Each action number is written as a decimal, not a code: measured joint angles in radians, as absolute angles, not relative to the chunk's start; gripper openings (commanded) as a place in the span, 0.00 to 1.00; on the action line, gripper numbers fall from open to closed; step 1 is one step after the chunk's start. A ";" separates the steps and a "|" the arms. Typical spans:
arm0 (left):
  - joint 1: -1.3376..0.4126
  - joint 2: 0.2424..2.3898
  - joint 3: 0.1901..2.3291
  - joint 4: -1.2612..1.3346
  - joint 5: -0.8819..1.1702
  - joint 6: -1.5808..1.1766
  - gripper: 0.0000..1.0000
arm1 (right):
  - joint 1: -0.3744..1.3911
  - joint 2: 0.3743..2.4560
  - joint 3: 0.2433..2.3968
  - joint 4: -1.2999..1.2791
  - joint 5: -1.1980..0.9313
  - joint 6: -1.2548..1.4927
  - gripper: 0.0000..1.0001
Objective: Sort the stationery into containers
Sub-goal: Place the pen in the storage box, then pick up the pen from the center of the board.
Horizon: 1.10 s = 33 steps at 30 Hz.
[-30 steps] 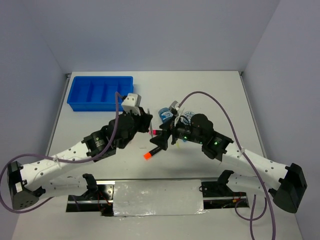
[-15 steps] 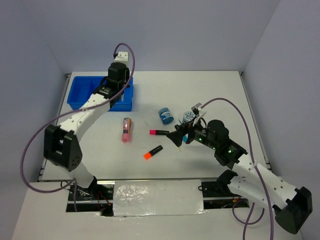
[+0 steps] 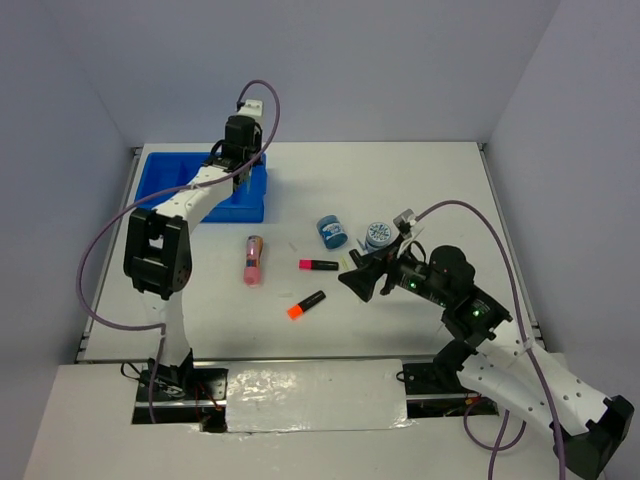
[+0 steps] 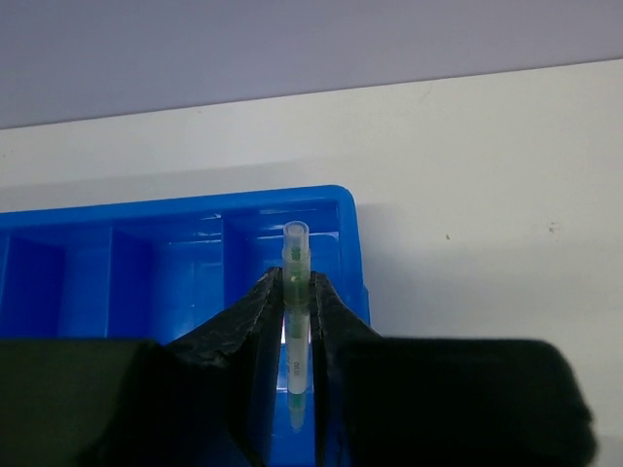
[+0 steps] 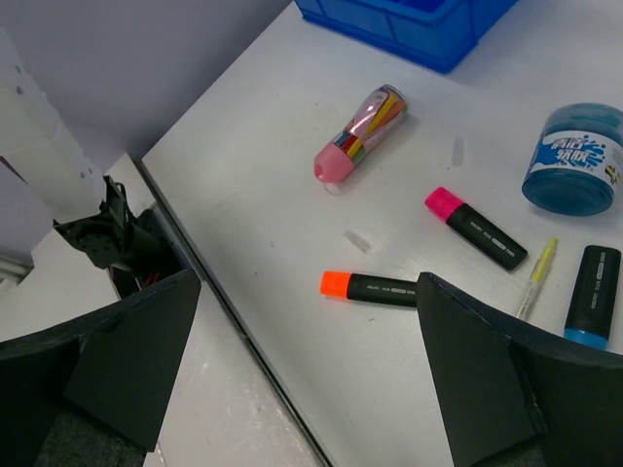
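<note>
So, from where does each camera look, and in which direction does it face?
Top external: above and behind the arms, facing down at the table; both arms show, left gripper at the blue tray, right gripper open.
Left wrist: on that wrist, faces down past its own fingers, shut on a thin pen at the tray's end compartment.
Right wrist: on that wrist, faces across the table toward the tray; its open fingers frame the pink tube and orange-ended marker.
Shared: all three show the tray.

Our left arm [image 3: 190,203] and right arm [image 3: 525,368] show white links, black joints and purple cables [image 3: 84,280]. The left end effector [image 4: 294,284] is black.
</note>
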<state>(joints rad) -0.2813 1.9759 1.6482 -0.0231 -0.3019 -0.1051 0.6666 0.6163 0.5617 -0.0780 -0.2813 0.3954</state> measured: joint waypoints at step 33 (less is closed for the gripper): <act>-0.230 1.060 1.171 -0.585 -0.125 -0.491 0.99 | 0.665 1.165 0.739 -0.419 0.065 0.336 0.58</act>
<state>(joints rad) -0.2302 1.0603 1.1709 -0.5854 -0.1249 -0.4911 0.6647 1.1648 0.7391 -0.4191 0.0654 0.3363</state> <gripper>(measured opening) 0.993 0.597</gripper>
